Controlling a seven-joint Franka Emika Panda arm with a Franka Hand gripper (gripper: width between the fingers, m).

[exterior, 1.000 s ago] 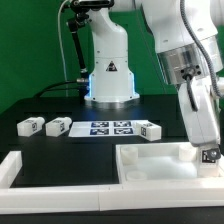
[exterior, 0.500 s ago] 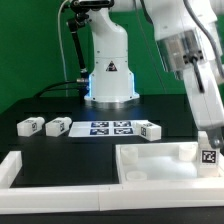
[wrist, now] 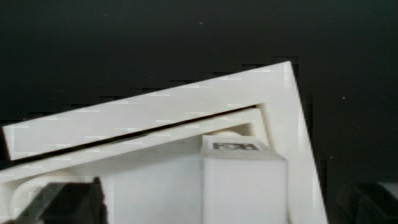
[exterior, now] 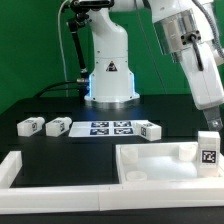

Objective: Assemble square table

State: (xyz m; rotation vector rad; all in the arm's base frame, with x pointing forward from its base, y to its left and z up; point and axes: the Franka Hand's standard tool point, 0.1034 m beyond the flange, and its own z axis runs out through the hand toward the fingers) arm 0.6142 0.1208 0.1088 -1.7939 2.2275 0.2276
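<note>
Though blurred, leg (exterior: 209,152) upright on tabletop (exterior: 160,155)

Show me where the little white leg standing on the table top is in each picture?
Exterior view: the small white plastic tagged leg stands upright at the exterior view's right edge.
Wrist view: the leg is close up, tag on top.
Shared landmark: the white plastic square tray-like top's raised rim.

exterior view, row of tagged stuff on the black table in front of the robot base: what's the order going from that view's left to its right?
Leg → second leg → marker board → third leg → far over, the upright leg standing at the tabletop.
</note>
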